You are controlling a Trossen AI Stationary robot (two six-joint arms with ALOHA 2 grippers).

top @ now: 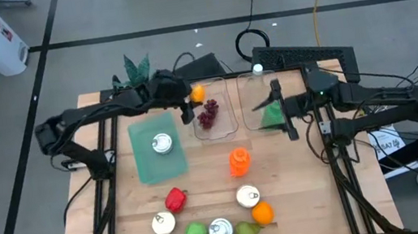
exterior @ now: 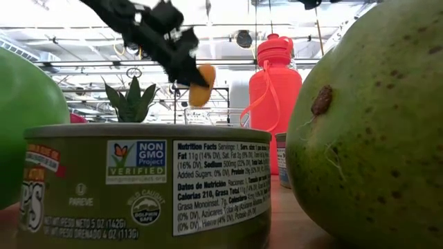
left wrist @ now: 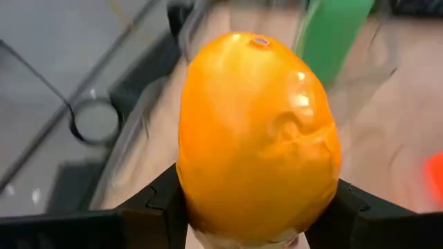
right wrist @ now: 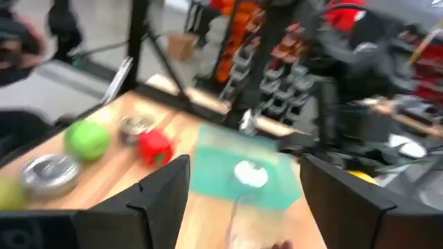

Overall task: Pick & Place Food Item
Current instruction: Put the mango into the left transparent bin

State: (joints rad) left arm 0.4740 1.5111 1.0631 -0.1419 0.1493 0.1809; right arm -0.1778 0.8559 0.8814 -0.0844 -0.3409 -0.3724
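My left end effector (top: pixel 190 99) is clamped on an orange fruit (top: pixel 197 93), the two dark fingers (left wrist: pixel 156 207) pressing its sides. Seen from above, the fruit sits at about twelve o'clock of the tabletop (top: pixel 282 172), raised off the wood at the far corner of a clear tray (top: pixel 213 108) that holds a bunch of dark grapes (top: pixel 208 116). In the low view the fruit (exterior: pixel 201 85) hangs well above the tabletop, with a red bottle (exterior: pixel 275 97) to the right of it.

My right end effector (top: pixel 280 111) is at roughly two o'clock, over a second clear tray (top: pixel 260 101) with a green item (top: pixel 272 112) in it. Its fingers (right wrist: pixel 163 190) stand wide apart with nothing between them.

At about ten o'clock lies a green board (top: pixel 156 146) with a small can (top: pixel 162 143) on it. Near the centre stands an orange bottle (top: pixel 238 161). Along the six o'clock edge lie a red pepper (top: pixel 175 198), a green apple (top: pixel 196 233), a tin can (top: pixel 221 230), a pear (top: pixel 246 232), an orange (top: pixel 262 213) and two more cans (top: pixel 247 196), (top: pixel 163 223). A small green plant (top: pixel 135 68) stands off the far edge at eleven o'clock.
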